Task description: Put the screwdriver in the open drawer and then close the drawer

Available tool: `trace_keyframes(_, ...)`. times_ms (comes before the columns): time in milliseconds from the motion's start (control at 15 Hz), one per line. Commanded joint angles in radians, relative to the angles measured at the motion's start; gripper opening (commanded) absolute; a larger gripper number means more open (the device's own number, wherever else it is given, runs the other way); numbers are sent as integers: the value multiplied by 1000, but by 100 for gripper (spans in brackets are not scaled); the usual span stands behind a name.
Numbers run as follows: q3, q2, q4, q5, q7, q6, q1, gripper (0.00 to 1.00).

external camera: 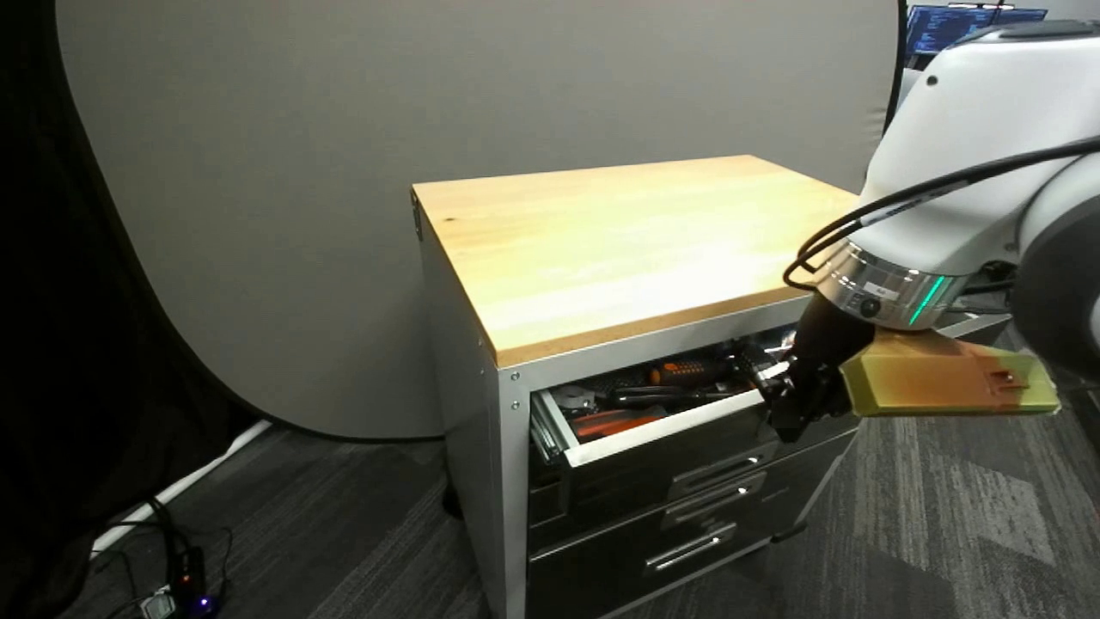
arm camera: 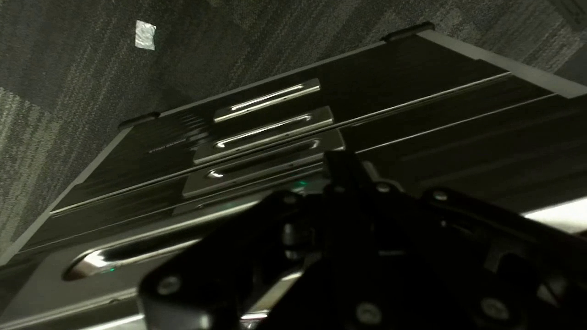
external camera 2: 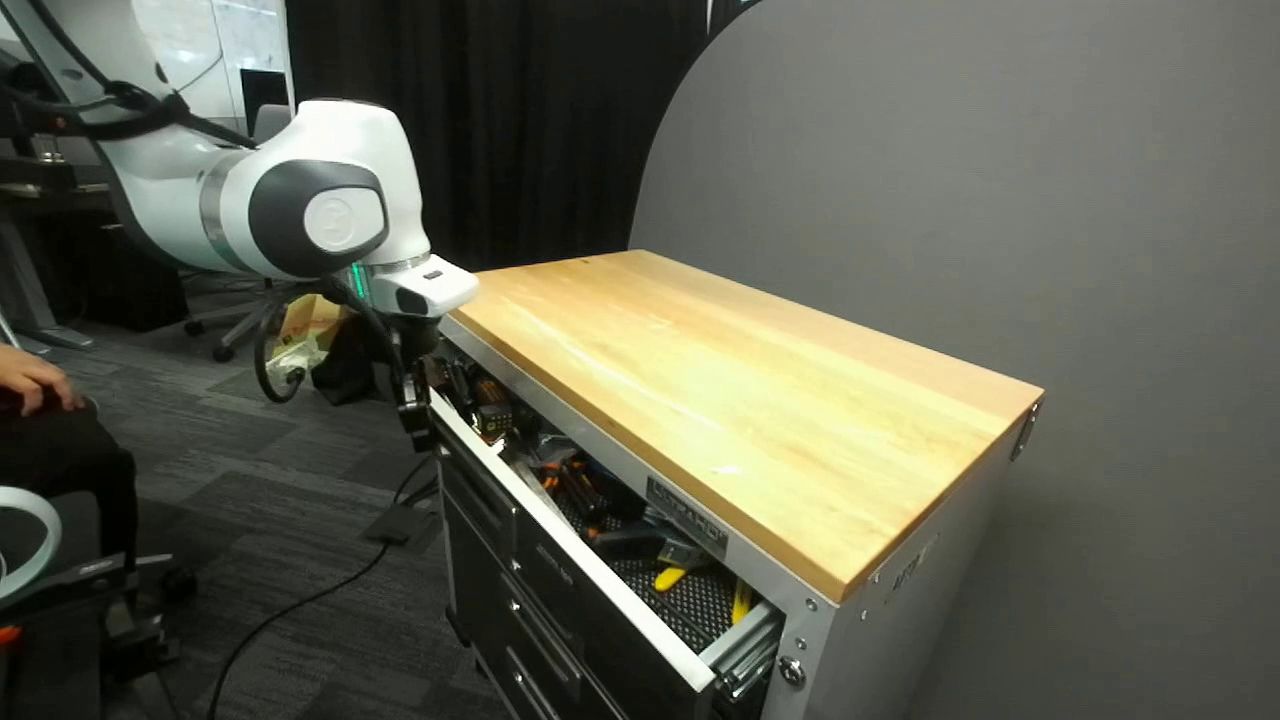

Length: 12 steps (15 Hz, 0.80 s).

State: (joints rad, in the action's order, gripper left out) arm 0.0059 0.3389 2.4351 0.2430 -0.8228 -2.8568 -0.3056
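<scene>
The open drawer (external camera: 662, 430) is the top drawer of the cabinet and is pulled part way out, full of tools; its pale front rim also shows in an exterior view (external camera 2: 600, 572). An orange-and-black handle (external camera: 683, 371), possibly the screwdriver's, lies inside it among other tools. My gripper (external camera: 786, 423) is outside at the drawer's front, pointing down; it also shows in an exterior view (external camera 2: 418, 438). In the wrist view the fingertips (arm camera: 341, 160) are together, with nothing seen between them, over the dark drawer front (arm camera: 458, 156). I cannot tell whether they touch it.
A wooden worktop (external camera: 636, 232) covers the cabinet, its front edge above the drawer. Lower drawers with metal handles (external camera: 692, 548) are shut. A seated person's hand (external camera 2: 35, 378) shows at the side. A cable (external camera 2: 300, 600) lies on the floor.
</scene>
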Motion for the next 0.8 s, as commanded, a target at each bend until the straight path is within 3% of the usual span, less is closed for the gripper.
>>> trace_keyframes(0,-48,68,-79,-27,-69,-83,-72,5)
trace_keyframes(733,-145,167,-175,-104,-161,-189,-194,5)
